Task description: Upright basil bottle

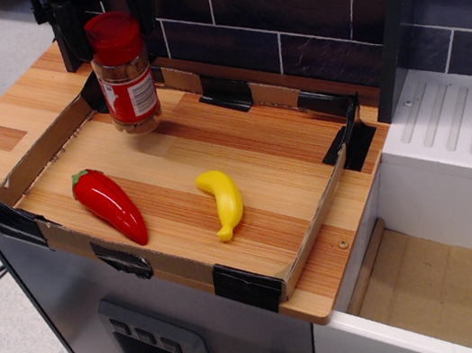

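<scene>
The basil bottle [127,77] is a clear jar with a wide red cap on top and a red-white label. It stands upright and hangs just above the far left part of the cardboard tray [54,234], its base off the floor. My gripper [100,4] is dark and sits right behind and above the bottle at the top edge of the view. Its fingers show on either side of the bottle and appear shut on it.
A glossy red chili pepper [109,206] lies at the tray's front left and a yellow banana [222,202] near its middle. A dark tiled wall [282,22] runs behind. A white ribbed unit [458,137] stands to the right.
</scene>
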